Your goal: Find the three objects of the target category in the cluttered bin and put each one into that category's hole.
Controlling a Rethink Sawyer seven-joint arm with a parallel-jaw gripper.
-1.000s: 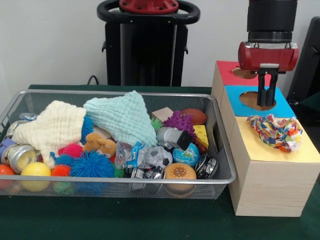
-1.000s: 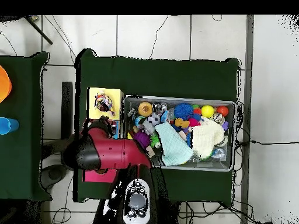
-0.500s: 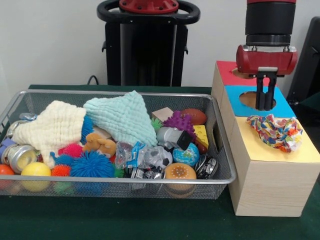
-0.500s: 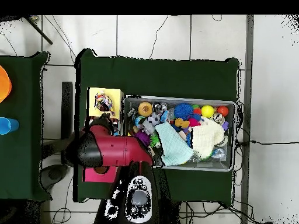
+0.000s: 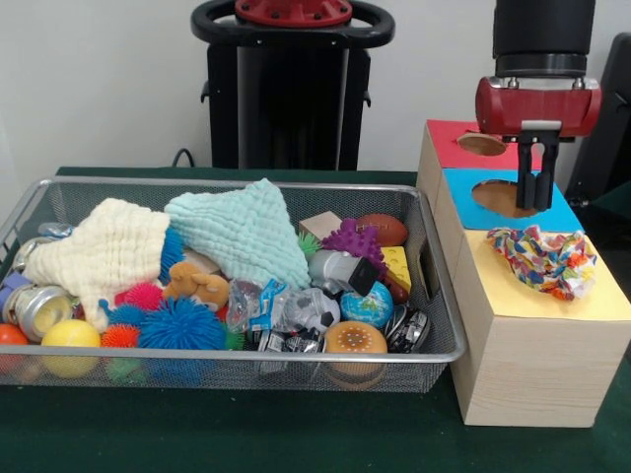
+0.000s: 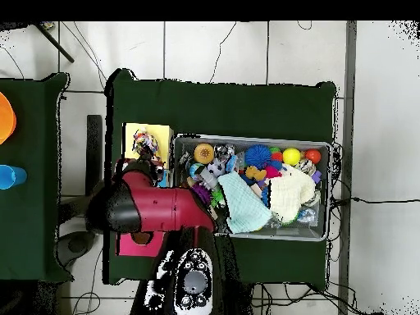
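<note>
One confetti-patterned crinkled piece (image 5: pixel 544 258) lies loose on the yellow top (image 5: pixel 513 294) of the pale wooden box and covers the hole, which I cannot see. It also shows in the overhead view (image 6: pixel 147 146). My gripper (image 5: pixel 535 202) hangs empty above the blue-topped box's hole (image 5: pixel 501 197), behind and above the piece and apart from it. The wire mesh bin (image 5: pixel 246 361) stands left of the boxes, full of clutter. No other confetti piece shows in it.
A cream cloth (image 5: pixel 104 251) and a mint cloth (image 5: pixel 242 232) lie over the bin's left and middle. Spiky balls (image 5: pixel 177 325), a purple spiky toy (image 5: pixel 353 239), a globe ball (image 5: pixel 367 305) and cans fill the rest. The red-topped box (image 5: pixel 454 143) stands behind.
My gripper has shifted slightly to the right and up over the blue-topped box. The confetti piece on the yellow top has not moved.
</note>
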